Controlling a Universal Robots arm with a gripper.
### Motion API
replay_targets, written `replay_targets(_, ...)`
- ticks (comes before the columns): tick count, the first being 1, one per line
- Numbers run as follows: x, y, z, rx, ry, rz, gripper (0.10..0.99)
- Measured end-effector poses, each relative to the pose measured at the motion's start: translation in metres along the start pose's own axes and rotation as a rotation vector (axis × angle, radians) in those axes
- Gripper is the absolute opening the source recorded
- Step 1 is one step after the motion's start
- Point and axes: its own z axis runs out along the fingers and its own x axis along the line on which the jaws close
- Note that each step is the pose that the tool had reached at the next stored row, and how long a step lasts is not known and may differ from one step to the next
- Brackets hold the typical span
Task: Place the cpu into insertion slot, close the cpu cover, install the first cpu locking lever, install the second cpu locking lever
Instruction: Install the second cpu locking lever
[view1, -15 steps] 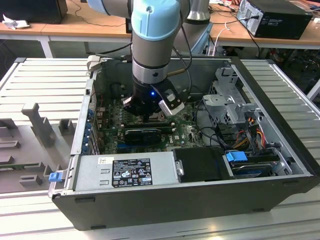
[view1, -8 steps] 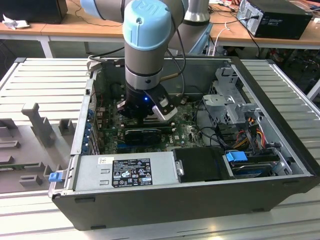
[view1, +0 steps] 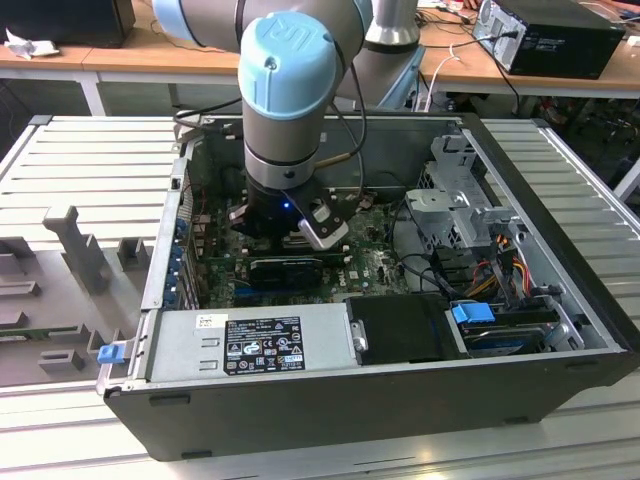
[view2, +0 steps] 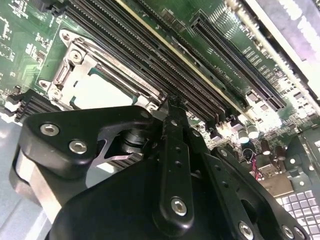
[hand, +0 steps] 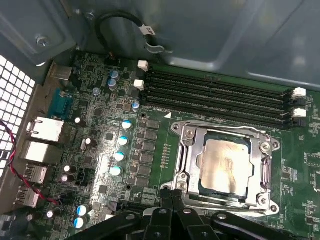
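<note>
Arm pose: the arm reached straight down into the open computer case (view1: 560, 250), wrist at upper centre of the exterior view.
Gripper (hand: 172, 197): fingers pressed together, holding nothing, just beside the socket edge.
Insertion slot (hand: 187, 150): held the cpu (hand: 225, 160), with the cpu cover (hand: 262, 167) closed around it.

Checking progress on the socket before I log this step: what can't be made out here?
- Exterior view: the insertion slot is hidden behind the arm's wrist.
- Second wrist view: the near edge of the cpu cover is hidden by the hand.
- Locking levers' latched state: cannot be made out.
</note>
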Motion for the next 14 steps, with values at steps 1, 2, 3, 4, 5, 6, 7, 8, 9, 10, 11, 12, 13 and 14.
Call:
replay_targets(1, 0.0005, 0.0, 0.0008, -0.003, -0.0006, 0.0, 0.106)
replay_targets(2, 0.0005, -0.0001, 0.0012, -0.005, -0.0009, 0.0, 0.106)
replay_targets(3, 0.0006, -0.0001, 0.0016, -0.007, -0.0013, 0.0, 0.106)
replay_targets(4, 0.0007, -0.0002, 0.0021, -0.01, -0.0017, 0.0, 0.106)
replay_targets(5, 0.0007, -0.0001, 0.0027, -0.014, -0.0025, 0.0, 0.106)
replay_targets(6, 0.0006, -0.0001, 0.0032, -0.018, -0.0031, -0.001, 0.106)
replay_targets(7, 0.0005, 0.0, 0.0037, -0.021, -0.0038, -0.001, 0.106)
replay_targets(8, 0.0005, 0.0001, 0.0042, -0.025, -0.0043, -0.001, 0.106)
replay_targets(9, 0.0005, 0.0001, 0.0049, -0.028, -0.005, -0.001, 0.106)
replay_targets(10, 0.0005, 0.0001, 0.0054, -0.031, -0.0054, -0.001, 0.106)
replay_targets(11, 0.0005, 0.0, 0.0062, -0.035, -0.0058, -0.001, 0.106)
replay_targets(12, 0.0005, 0.0, 0.007, -0.037, -0.0064, -0.001, 0.106)
replay_targets(13, 0.0006, -0.0002, 0.0075, -0.038, -0.0065, -0.001, 0.106)
replay_targets(14, 0.0008, -0.0001, 0.0075, -0.038, -0.0064, -0.002, 0.106)
